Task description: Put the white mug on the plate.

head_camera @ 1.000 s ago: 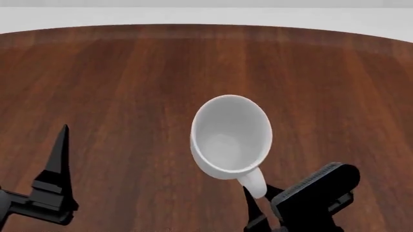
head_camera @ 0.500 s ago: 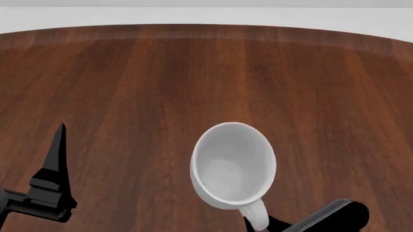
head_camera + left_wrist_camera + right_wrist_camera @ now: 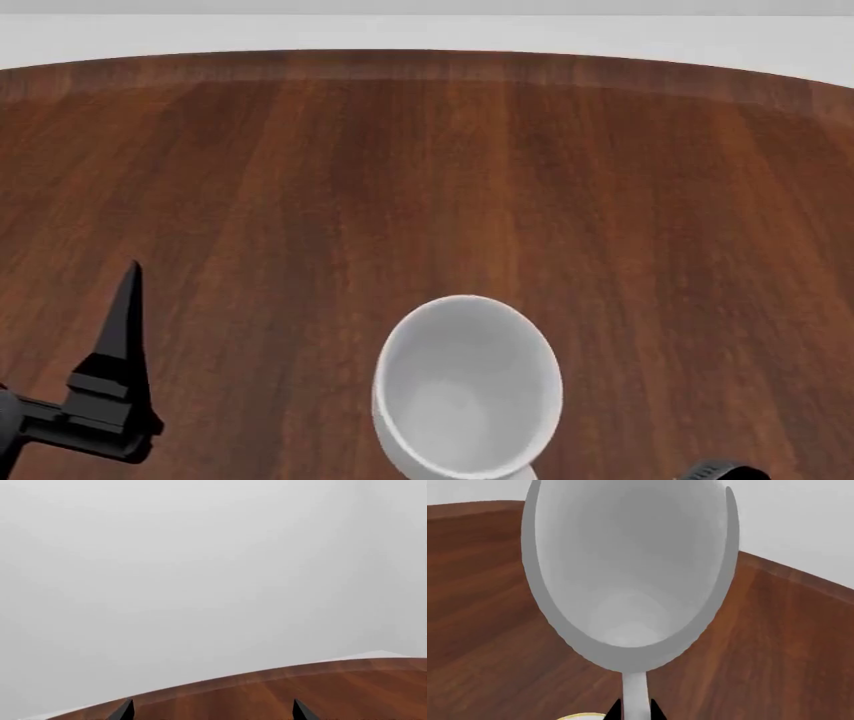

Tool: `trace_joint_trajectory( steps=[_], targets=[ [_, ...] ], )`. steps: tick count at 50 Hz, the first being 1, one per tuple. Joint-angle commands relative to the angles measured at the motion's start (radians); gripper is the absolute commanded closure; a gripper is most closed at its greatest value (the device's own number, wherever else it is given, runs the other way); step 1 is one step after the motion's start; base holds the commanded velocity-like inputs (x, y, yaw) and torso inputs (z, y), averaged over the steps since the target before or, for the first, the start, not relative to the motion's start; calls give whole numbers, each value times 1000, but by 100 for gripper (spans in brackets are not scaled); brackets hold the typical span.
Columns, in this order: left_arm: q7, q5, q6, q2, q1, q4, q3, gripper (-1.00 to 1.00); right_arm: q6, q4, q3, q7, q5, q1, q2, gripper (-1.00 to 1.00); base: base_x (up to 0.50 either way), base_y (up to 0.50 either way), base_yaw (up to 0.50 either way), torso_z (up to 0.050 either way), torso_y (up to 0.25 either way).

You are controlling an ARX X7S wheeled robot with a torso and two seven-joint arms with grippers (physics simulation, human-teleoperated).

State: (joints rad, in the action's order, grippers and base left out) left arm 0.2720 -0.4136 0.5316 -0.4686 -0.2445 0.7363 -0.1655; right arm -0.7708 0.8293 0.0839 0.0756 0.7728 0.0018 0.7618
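White mug (image 3: 627, 570) pinched only by its handle in right gripper (image 3: 634, 711), plate (image 3: 582, 716) sliver at 7 o'clock: may swing, miss; left gripper (image 3: 210, 711) released.

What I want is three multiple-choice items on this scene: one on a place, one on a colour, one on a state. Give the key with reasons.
1. In the head view, the white mug is:
A. at the table's far edge
B. low in the view, to the right of the left gripper
C. to the left of the left gripper

2. The table is:
A. green
B. white
C. dark brown wood

3. The left gripper is:
A. open and empty
B. shut on the mug
C. shut on a plate

Key:
1 B, since the mug lies near the view's bottom edge, with the left gripper off to its left.
2 C, since reddish-brown wood grain shows all over it.
3 A, since the left wrist view shows its fingertips apart with nothing between them.
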Motion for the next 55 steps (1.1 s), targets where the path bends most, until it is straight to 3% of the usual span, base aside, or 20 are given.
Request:
trace_joint_trajectory(
  steps=[1,21,35,38,42,44,48,55],
  targets=[
    [-6,2,-16,3,0,-17,-10,-100,-140,114,-89,92,185,19,66,100,0,0,0,0,0],
    [-40,-4,-103,20,27,-79,-11,-100,-294,181,-113,305,509,83,145,100,0,0,0,0,0],
    [-42,-11,-118,22,30,-91,-10,-100,-242,217,-109,422,617,52,217,100,0,0,0,0,0],
    [-46,-12,-124,25,27,-100,-12,-100,-58,218,23,485,624,67,362,100,0,0,0,0,0],
    [-55,-10,-138,31,25,-116,-21,-100,228,218,363,549,561,176,583,100,0,0,0,0,0],
    [-58,-10,-147,35,26,-124,-23,-100,301,218,527,568,554,285,639,100,0,0,0,0,0],
    [-73,-12,-179,44,32,-151,-25,-100,383,218,804,591,545,487,707,100,0,0,0,0,0],
    [-94,-16,-219,54,36,-187,-27,-100,448,218,1250,635,517,836,726,100,0,0,0,0,0]
  ],
)
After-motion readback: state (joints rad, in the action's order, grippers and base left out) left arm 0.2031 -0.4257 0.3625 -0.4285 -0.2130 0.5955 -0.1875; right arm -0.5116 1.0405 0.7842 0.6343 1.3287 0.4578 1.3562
